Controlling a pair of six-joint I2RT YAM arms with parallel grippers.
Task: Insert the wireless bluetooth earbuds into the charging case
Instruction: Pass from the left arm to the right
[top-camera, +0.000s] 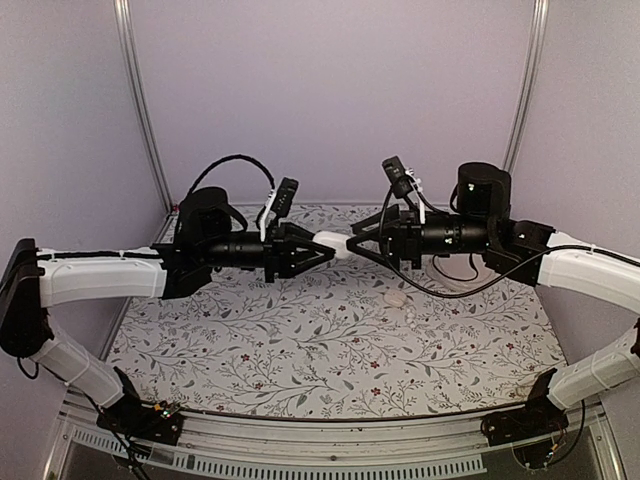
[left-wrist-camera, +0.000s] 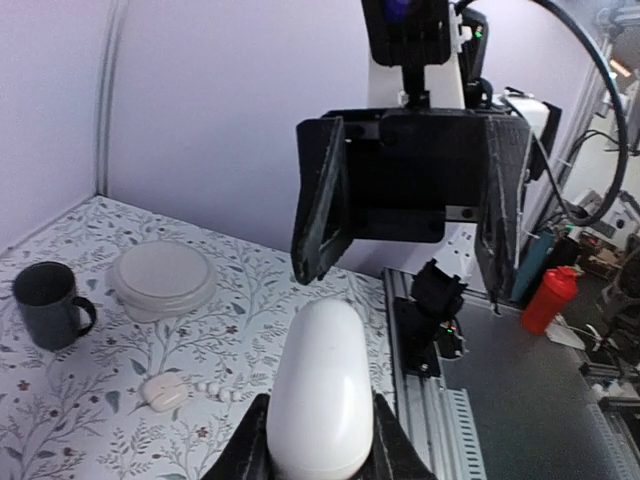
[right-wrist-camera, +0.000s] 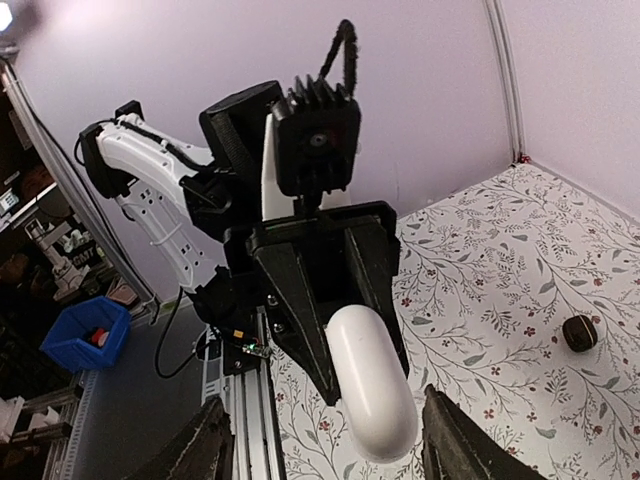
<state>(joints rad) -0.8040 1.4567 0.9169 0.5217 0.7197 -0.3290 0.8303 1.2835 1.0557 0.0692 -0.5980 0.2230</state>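
The white oval charging case (top-camera: 335, 245) is held in the air between the two arms, closed. My left gripper (top-camera: 318, 250) is shut on its near end, a black finger pressed to each side (left-wrist-camera: 318, 440). My right gripper (top-camera: 356, 245) faces it from the other side, open, its fingers (right-wrist-camera: 328, 448) straddling the case's free end (right-wrist-camera: 372, 385) with a gap on the left side. A small whitish oval thing (top-camera: 397, 298) lies on the floral table below, with a short beaded bit (left-wrist-camera: 215, 392) beside it (left-wrist-camera: 163, 392).
A dark mug (left-wrist-camera: 45, 303) and a round translucent lidded dish (left-wrist-camera: 162, 278) stand on the table in the left wrist view. A small dark round object (right-wrist-camera: 579, 332) lies on the floral cloth. The table's metal rail (left-wrist-camera: 440, 410) runs along its edge.
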